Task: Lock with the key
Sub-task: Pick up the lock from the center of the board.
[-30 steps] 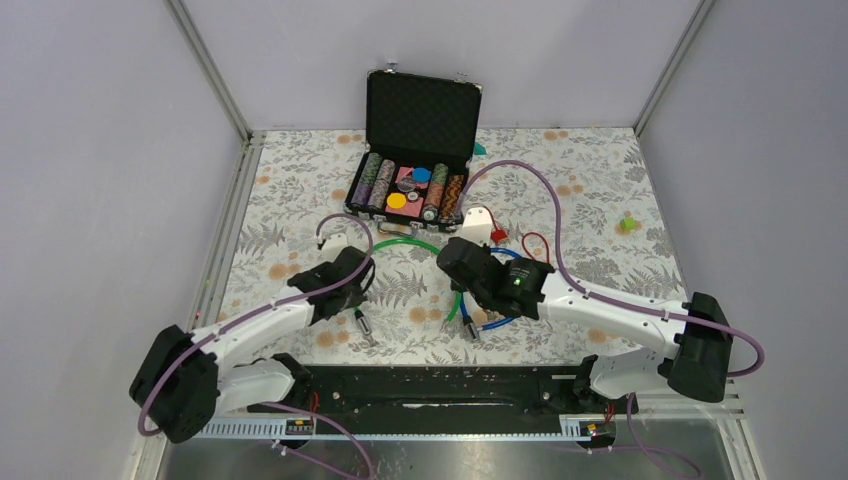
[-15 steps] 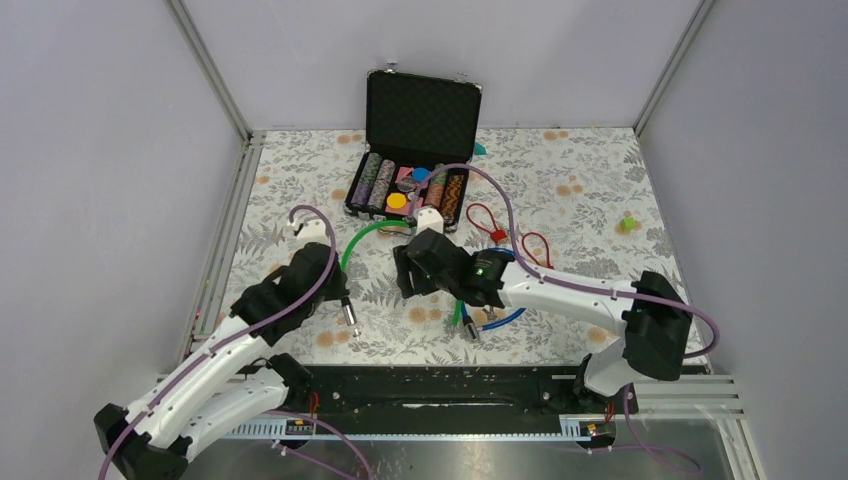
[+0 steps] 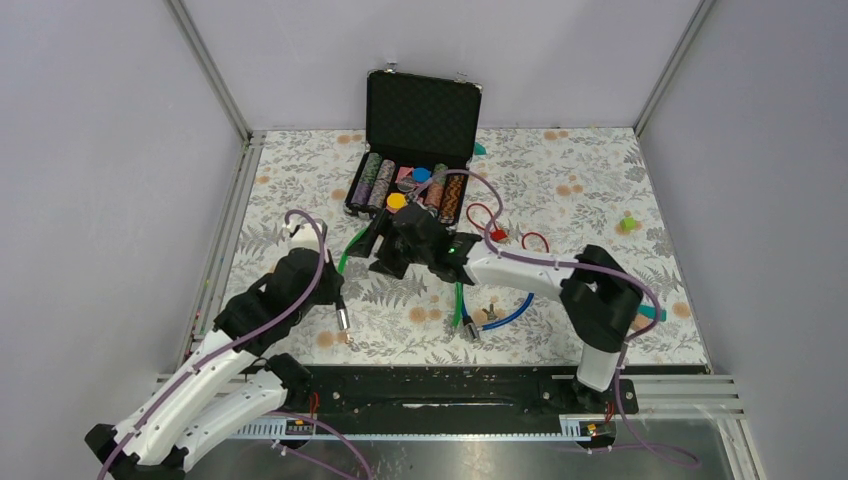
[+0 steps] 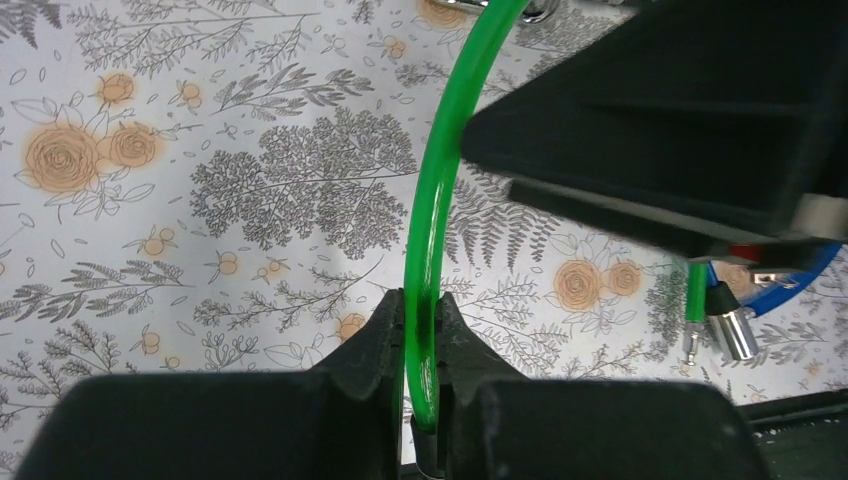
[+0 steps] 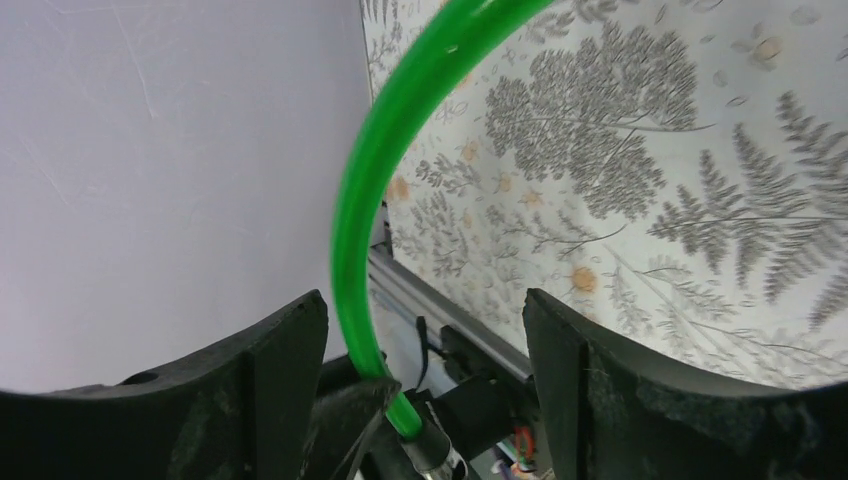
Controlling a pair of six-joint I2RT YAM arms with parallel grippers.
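Top external: high at 6 o'clock, facing 12, down over whole bench (image 3: 600, 180). Wrist views: close, low, both sharing green cable (image 4: 425, 250).

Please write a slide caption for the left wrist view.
Left gripper clamps the green cable over the floral cloth, a blue cable at right.

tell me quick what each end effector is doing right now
left end effector: shut on the green cable
right end effector: open, holding nothing
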